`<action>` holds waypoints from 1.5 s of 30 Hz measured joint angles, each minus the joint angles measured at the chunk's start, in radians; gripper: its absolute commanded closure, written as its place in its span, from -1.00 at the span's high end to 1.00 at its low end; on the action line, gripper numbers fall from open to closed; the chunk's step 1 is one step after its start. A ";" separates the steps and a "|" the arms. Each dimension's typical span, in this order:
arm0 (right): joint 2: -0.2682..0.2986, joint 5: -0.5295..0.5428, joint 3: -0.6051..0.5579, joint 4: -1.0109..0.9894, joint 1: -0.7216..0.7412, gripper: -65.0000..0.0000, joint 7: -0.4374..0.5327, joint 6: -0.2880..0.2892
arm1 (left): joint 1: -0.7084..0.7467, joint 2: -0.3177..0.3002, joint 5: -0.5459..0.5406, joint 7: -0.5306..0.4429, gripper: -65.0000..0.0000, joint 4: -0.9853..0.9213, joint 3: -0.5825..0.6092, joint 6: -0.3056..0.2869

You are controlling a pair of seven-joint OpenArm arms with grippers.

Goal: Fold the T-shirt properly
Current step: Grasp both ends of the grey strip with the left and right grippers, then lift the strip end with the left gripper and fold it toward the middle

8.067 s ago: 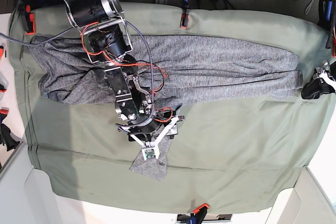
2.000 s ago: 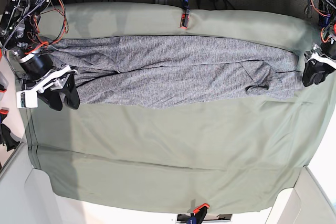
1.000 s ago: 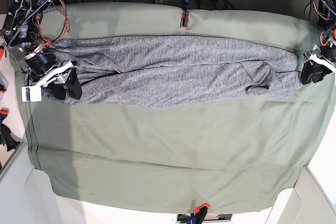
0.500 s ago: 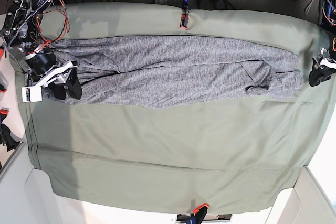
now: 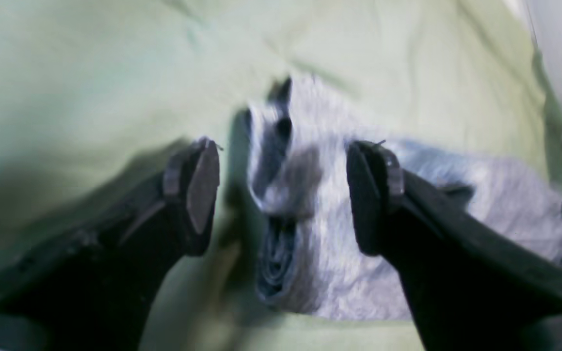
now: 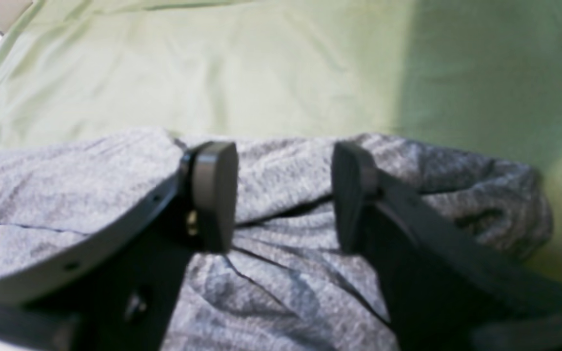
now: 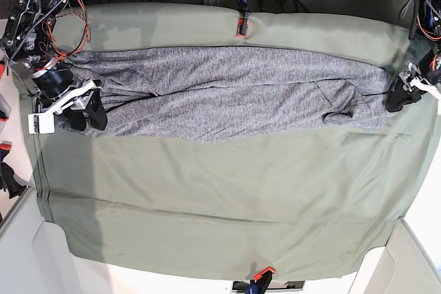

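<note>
Left wrist view: the left gripper [image 5: 281, 195] hangs spread over the bunched end of the T-shirt [image 5: 330, 253]; blur hides contact, and closing here could pinch only a loose fold.

Right wrist view: the right gripper [image 6: 283, 195] is spread above wrinkled layers, risking an uneven grab.

Base view: the shirt lies as a long band across the green table cloth [image 7: 227, 197]; mismatched grips could skew the fold.
</note>
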 measured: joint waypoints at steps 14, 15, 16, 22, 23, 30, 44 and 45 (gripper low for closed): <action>0.000 0.000 0.000 0.000 0.000 -0.05 0.000 0.000 | -0.016 0.022 -0.180 0.138 0.33 -0.019 0.055 -0.004; 0.000 0.000 0.000 0.000 0.000 -0.05 0.000 0.000 | -0.016 0.022 -0.210 0.158 0.33 -0.019 0.056 -0.004; 0.000 0.000 0.000 0.000 0.000 -0.05 0.000 0.000 | -0.016 0.023 -0.233 0.178 0.33 -0.020 0.056 -0.004; 0.000 0.000 0.000 0.000 0.000 -0.05 0.000 0.000 | -0.014 0.023 -0.248 0.192 0.33 -0.022 0.056 -0.004; 0.000 0.000 0.000 0.000 0.000 -0.05 0.000 0.000 | -0.014 0.024 -0.248 0.194 0.33 -0.022 0.056 -0.004; 0.000 0.000 0.000 0.000 0.000 -0.05 0.000 0.000 | -0.014 0.025 -0.249 0.194 0.33 -0.022 0.056 -0.004; 0.000 0.000 0.000 0.000 0.000 -0.05 0.000 0.000 | -0.013 0.026 -0.244 0.098 -1.00 -0.022 0.061 -0.003; 0.000 0.000 0.000 0.000 0.000 -0.05 0.000 0.000 | -0.013 0.026 -0.225 0.077 -1.00 -0.022 0.061 -0.003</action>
